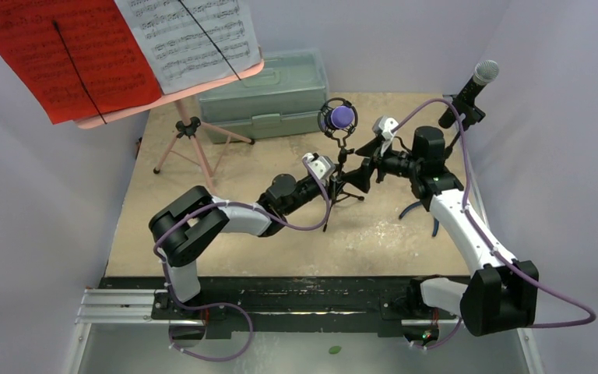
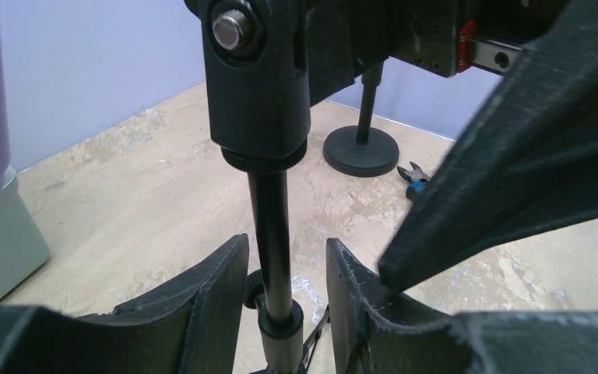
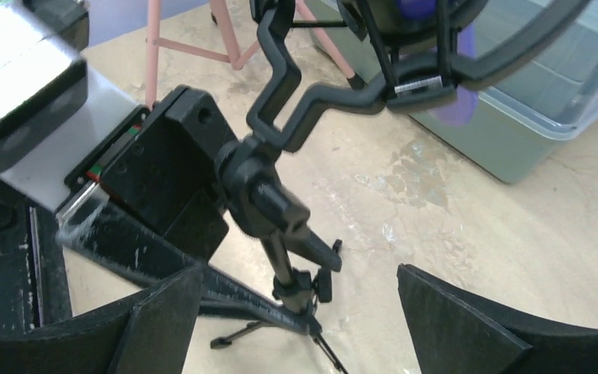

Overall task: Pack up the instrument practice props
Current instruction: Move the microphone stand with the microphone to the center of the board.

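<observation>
The tan surface (image 1: 405, 234) sits between pale walls. At the back left a pink tripod (image 1: 195, 144) holds up a pink tray (image 1: 202, 84) with red pages (image 1: 62, 54) and white pages (image 1: 195, 35) of music. A grey-green case (image 1: 280, 101) lies at the back. The purple microphone (image 1: 342, 117) sits in a black mount (image 3: 358, 97) on a small black stand (image 2: 271, 226) in the middle. The left fingers (image 2: 210, 288) are on both sides of the stand's thin pole, close to it. A small gap shows on one side, so they are not squeezing it. The right fingers (image 3: 452, 312) are spread wide near the stand, holding nothing. A black microphone with a silver head (image 1: 475, 86) stands at the far right. Blue pliers (image 2: 414, 179) lie near its round base.
</observation>
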Robot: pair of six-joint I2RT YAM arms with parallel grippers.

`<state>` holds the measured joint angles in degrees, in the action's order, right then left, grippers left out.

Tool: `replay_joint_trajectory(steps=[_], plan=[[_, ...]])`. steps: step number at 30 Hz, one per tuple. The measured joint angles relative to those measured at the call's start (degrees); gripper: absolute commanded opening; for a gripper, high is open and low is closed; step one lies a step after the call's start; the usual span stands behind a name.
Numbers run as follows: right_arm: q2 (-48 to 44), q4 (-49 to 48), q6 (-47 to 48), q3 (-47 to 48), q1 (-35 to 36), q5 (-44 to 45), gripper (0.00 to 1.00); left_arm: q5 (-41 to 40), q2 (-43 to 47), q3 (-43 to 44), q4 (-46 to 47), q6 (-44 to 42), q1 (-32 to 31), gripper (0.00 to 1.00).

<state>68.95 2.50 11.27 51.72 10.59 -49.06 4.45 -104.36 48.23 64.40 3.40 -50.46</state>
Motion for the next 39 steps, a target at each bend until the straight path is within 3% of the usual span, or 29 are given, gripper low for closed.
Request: replay_joint_trajectory(steps=[3, 9, 33, 39], plan=[[-1.2, 4.4, 4.3, 0.2, -2.2, -2.6, 0.99, 0.0, 0.0, 0.4, -0.3, 0.1, 0.0, 0.29], [-3.5, 14.2, 14.1, 1.3, -4.0, -7.4, 0.99, -0.1, 0.0, 0.8, -0.3, 0.5, 0.0, 0.00], [-1.9, 30.6, 31.4, 4.1, -6.5, -10.7, 0.99, -8.4, 8.5, -5.4, -6.3, 0.4, -0.2, 0.00], [-1.8, 31.7, 32.9, 4.1, -6.5, -10.8, 0.99, -9.2, 9.5, -7.0, -5.3, 1.0, -0.2, 0.29]])
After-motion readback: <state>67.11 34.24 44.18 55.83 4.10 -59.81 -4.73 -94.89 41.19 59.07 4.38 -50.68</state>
